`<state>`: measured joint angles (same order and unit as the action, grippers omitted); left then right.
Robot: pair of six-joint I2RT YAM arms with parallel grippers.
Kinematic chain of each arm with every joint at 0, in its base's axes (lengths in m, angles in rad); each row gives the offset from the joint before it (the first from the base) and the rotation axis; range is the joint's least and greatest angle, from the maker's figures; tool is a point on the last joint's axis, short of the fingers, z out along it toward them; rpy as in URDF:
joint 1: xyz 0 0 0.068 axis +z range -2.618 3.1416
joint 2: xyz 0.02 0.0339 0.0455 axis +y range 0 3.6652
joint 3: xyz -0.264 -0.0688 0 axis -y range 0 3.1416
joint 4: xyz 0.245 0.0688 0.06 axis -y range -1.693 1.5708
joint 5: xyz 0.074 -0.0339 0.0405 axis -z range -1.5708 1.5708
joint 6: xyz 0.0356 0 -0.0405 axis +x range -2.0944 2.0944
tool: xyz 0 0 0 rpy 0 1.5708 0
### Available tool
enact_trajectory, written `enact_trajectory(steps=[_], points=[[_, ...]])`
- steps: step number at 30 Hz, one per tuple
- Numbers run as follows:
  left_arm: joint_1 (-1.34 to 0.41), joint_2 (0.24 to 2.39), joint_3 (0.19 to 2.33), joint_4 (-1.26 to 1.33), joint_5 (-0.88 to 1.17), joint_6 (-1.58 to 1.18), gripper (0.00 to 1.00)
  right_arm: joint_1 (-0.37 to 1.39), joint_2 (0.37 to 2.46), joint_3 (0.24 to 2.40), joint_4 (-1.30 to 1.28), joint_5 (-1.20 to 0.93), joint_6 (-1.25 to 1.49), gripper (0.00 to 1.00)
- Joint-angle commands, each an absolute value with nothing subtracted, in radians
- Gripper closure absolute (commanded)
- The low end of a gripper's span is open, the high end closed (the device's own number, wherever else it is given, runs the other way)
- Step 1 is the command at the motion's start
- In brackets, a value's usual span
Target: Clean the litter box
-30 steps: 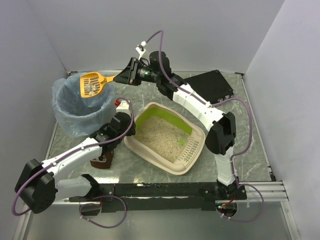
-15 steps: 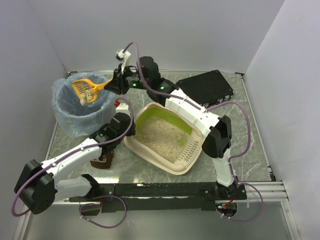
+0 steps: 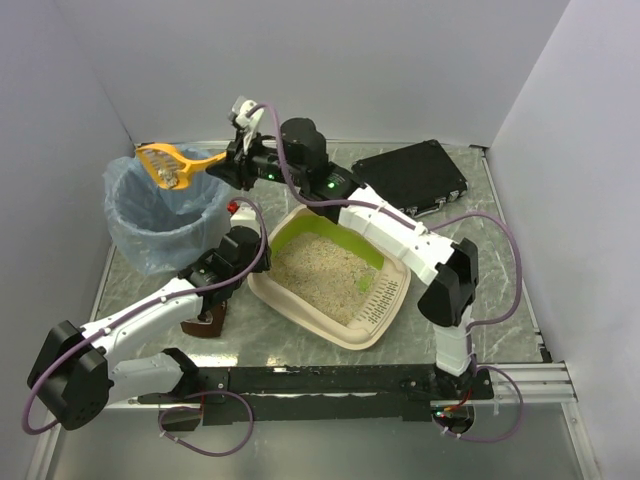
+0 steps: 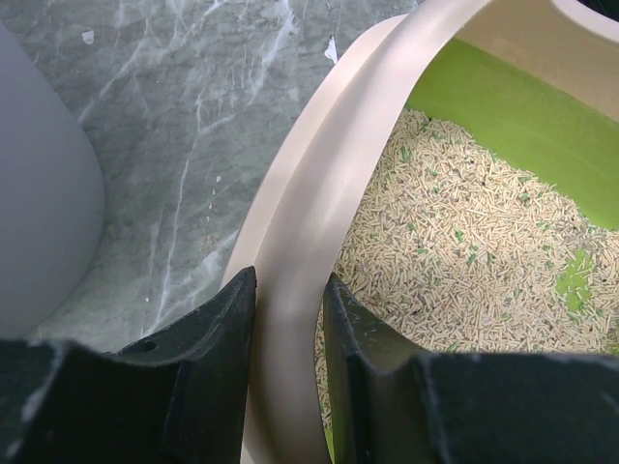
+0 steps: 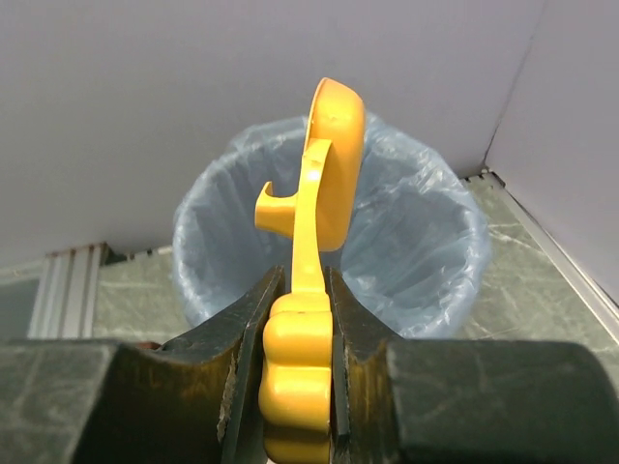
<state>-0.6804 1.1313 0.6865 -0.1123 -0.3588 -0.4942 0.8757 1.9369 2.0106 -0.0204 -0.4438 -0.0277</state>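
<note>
The beige litter box (image 3: 383, 302) with its lime-green inner wall sits mid-table, sandy granules inside. My left gripper (image 3: 245, 265) is shut on the box's near-left rim (image 4: 311, 232), one finger outside the wall and one over the granules (image 4: 290, 282). A yellow scoop (image 3: 165, 165) is held by its handle in my shut right gripper (image 3: 226, 171) over the bin. In the right wrist view the scoop (image 5: 334, 164) stands turned on edge above the bin's opening, its handle pinched in the gripper (image 5: 302, 280).
The round bin with a blue bag (image 3: 160, 220) stands at the back left, close to the left wall. A black case (image 3: 412, 172) lies at the back right. A small brown object (image 3: 207, 322) sits under my left arm.
My right arm has swung the scoop leftward, further across the bin, and rolled it from flat to on edge. The left gripper has kept its hold on the rim.
</note>
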Motion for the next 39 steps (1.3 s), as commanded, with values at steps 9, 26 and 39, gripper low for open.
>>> enact_trajectory(steps=[9,26,39], points=[[-0.69,1.127,0.695,-0.031,-0.276,-0.489,0.79,0.614,1.637,1.815,0.159,-0.546,0.649,0.98],[-0.672,1.445,0.872,0.252,-0.111,-0.034,0.99,0.35,0.832,0.984,-0.107,-0.002,0.624,0.96],[-0.621,1.808,1.365,0.025,0.014,0.037,0.01,0.344,0.655,0.746,-0.368,0.066,0.526,1.0]])
